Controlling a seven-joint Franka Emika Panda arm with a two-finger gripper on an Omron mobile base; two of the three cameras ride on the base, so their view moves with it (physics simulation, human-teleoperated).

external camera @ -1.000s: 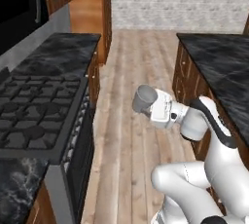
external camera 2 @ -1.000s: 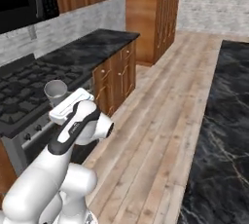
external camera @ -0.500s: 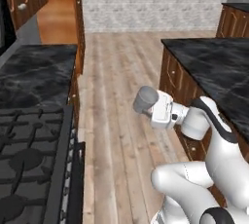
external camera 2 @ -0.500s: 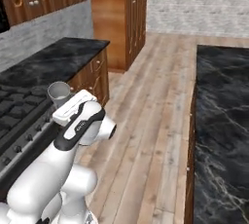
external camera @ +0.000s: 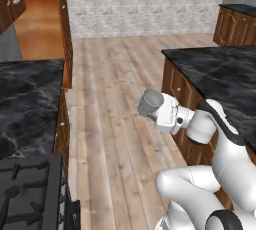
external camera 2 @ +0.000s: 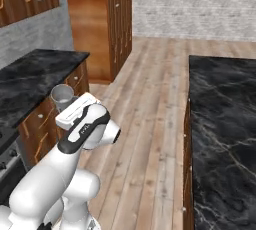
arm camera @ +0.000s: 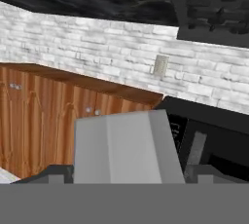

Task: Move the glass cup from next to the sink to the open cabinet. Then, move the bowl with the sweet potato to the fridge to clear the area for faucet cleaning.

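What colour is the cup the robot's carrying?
Translucent greyish-white; the glass cup shows best in the left base view, held in the gripper.

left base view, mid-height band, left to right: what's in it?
Black marble counter → bare wood floor → glass cup in the gripper → white robot arm → second black marble counter on wooden cabinets.
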